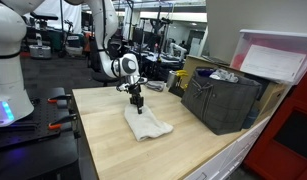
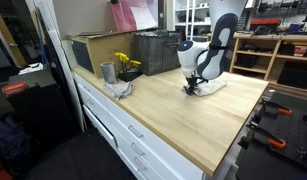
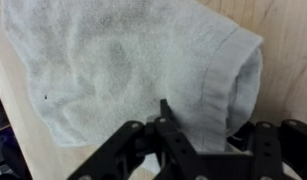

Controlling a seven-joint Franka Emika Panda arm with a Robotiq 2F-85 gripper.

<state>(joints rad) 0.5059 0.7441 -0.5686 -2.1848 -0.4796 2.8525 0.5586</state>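
White terry cloth (image 3: 123, 70) lies flat near the middle of the pale wooden bench (image 1: 113, 150), nubbly in texture, with a ribbed, tube-like cuff at 3 o'clock in the wrist view. The arm bends down from 12 o'clock in an exterior view, wrist tilted, and sets the pincer (image 1: 138, 103) on the cloth's upper edge. In the wrist view the black fingers (image 3: 163, 112) stand partly closed astride the cuff; whether they pinch it I cannot tell. A dark fabric hamper (image 1: 221, 100) sits at 3 o'clock.
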